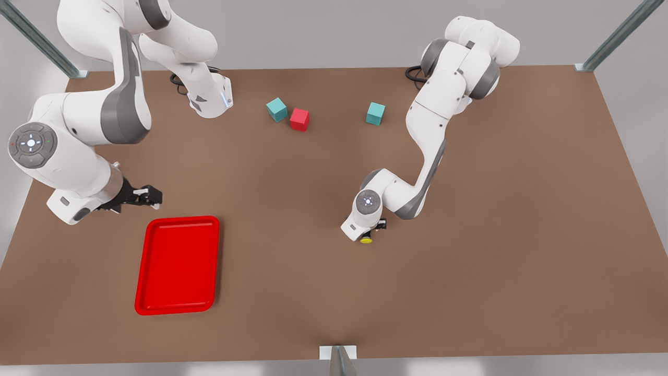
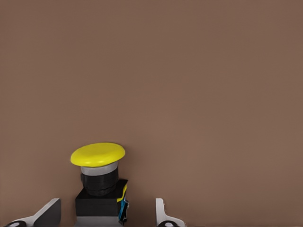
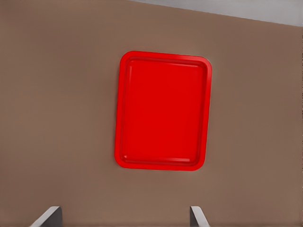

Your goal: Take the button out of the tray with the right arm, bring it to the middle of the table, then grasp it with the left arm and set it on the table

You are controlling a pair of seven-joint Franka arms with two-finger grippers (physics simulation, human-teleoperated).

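The button, a dark boxy body under a yellow cap, sits between the two fingers of my left gripper. That gripper is open, with a gap on each side of the body. In the front view the button is low over the brown table near its middle, just under the left gripper. The red tray lies at the front view's left with nothing in it. My right gripper hovers just behind the tray, open and empty. From the right wrist, the tray lies ahead of the right gripper.
Two teal cubes and a red cube stand near the table's far edge, between the two arm bases. Metal frame posts rise at the far corners, and a bracket sits at the middle of the near edge.
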